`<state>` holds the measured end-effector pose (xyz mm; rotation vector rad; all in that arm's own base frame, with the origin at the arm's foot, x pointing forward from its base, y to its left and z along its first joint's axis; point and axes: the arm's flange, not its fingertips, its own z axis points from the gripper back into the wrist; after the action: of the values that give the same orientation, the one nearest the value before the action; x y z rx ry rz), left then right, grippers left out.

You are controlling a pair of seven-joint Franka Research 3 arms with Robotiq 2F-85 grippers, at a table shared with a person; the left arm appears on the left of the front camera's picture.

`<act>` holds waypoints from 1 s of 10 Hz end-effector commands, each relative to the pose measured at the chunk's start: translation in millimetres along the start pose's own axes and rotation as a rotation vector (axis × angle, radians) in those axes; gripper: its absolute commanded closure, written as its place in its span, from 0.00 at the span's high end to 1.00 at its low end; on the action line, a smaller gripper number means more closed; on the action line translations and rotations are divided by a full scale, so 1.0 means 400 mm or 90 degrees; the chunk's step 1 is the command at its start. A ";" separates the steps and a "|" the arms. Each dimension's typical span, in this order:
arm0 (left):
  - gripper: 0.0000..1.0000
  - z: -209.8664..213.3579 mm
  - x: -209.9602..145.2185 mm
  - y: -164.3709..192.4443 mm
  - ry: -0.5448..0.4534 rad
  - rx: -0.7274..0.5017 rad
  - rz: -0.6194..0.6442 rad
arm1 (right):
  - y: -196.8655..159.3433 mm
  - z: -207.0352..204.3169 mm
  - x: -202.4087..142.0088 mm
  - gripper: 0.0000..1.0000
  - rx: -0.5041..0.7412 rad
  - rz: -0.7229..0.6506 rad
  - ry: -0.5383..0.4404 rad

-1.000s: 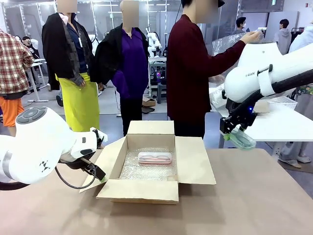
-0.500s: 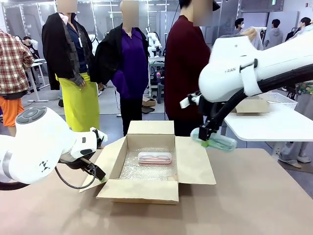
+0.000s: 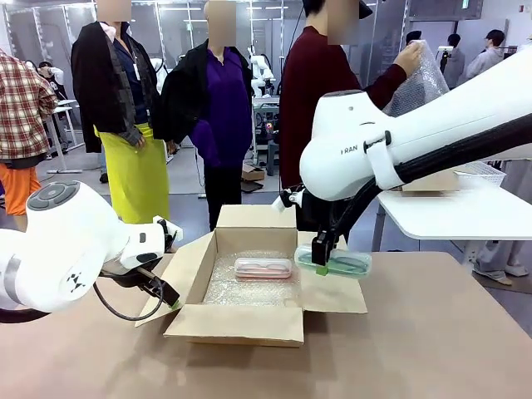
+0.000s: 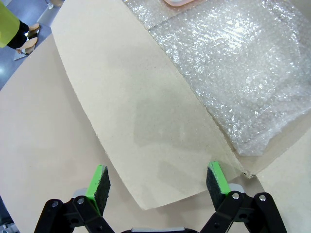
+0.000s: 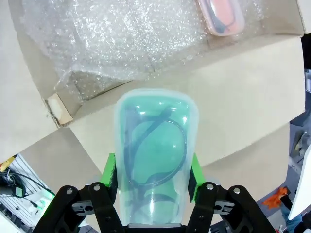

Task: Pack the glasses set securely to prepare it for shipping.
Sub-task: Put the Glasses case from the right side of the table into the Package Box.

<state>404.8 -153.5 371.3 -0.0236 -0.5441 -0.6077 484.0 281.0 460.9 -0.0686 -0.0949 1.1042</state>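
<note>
On your table (image 3: 449, 332), the cardboard box (image 3: 237, 326) lies open: pink case (image 3: 263, 268) already inside, beyond your right gripper (image 5: 152, 165), which pinches the mint green case (image 3: 347, 264) over the flap (image 3: 328, 295). Left gripper (image 4: 158, 172) spread, empty. Remaining: place, cover, close.

Printed in small dark capitals on the white shell of the right arm (image 3: 353, 150), just beside its grey strap: "RAN", preceded by a stroke too small to read. Stamped on the left arm (image 3: 75, 283): a small dark emblem, no letters legible.
</note>
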 end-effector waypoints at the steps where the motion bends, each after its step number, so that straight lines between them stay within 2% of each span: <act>1: 1.00 0.004 -0.004 0.002 -0.001 0.000 0.002 | 0.004 0.009 -0.011 0.02 -0.003 -0.004 -0.001; 6: 1.00 0.004 -0.004 0.002 -0.001 0.000 0.002 | 0.004 0.009 -0.011 0.02 -0.003 -0.004 -0.001; 7: 1.00 0.004 -0.004 0.002 -0.001 0.000 0.002 | -0.005 0.002 -0.001 0.65 0.000 -0.002 -0.001; 8: 1.00 0.004 -0.004 0.002 -0.001 0.000 0.002 | 0.016 0.016 0.040 0.65 -0.019 0.037 0.010; 10: 1.00 0.004 -0.004 0.002 -0.001 0.000 0.002 | 0.053 0.036 0.106 0.65 -0.021 0.113 -0.008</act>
<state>404.9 -153.5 371.3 -0.0236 -0.5441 -0.6077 478.2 315.1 471.7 -0.0893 -0.1225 1.1982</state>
